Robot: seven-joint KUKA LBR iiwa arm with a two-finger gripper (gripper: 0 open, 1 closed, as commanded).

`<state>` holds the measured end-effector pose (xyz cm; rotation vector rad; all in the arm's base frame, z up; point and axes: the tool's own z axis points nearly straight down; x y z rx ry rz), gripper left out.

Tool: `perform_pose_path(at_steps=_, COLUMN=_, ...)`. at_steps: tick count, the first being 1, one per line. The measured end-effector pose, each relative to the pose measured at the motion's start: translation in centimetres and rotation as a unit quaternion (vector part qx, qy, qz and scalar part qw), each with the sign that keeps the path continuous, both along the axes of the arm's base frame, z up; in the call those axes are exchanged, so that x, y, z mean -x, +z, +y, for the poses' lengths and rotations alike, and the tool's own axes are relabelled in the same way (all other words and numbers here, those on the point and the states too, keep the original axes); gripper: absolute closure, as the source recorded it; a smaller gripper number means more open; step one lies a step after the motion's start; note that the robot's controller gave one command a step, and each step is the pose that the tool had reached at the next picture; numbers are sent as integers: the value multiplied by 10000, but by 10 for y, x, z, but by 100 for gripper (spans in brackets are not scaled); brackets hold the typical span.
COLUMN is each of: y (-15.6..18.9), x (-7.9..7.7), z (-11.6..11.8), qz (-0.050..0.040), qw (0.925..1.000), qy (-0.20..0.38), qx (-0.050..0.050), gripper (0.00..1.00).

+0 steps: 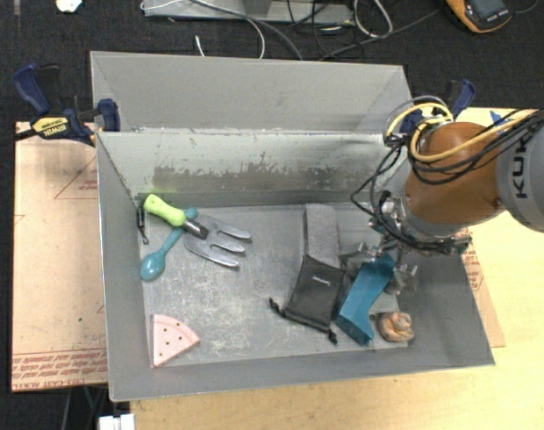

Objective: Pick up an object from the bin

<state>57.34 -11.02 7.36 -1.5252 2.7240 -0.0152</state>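
My gripper (392, 260) is low in the right part of the bin, mostly hidden under the arm's orange cover. Right below it a teal blue block (361, 303) lies tilted, with its upper end at the gripper. Whether the gripper holds the block is hidden. A flat black wallet-like thing (311, 294) lies against the block's left side. A small brown and pink lump (397, 327) sits just right of the block's lower end, near the bin's front wall.
A green-handled metal garden fork (200, 229) and a light blue spoon (159, 257) lie at the left of the bin. A pink wedge with dots (171, 339) rests in the front left corner. The arm comes in over the right rim.
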Motion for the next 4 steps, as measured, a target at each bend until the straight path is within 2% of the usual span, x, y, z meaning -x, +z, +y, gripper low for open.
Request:
perform_pose_path(at_steps=1, y=14, x=3, z=1, qz=43, qw=10000, qy=-8, qx=-14, gripper=100)
perform_pose_path(at_steps=2, y=43, x=2, z=2, qz=21, qw=10000, qy=-19, qx=-15, gripper=100)
perform_pose_path(at_steps=3, y=57, x=3, z=2, qz=49, qw=10000, qy=-28, qx=-24, gripper=100)
perform_pose_path(at_steps=4, y=72, x=3, z=2, qz=37, qw=10000, qy=-32, qx=-22, gripper=100)
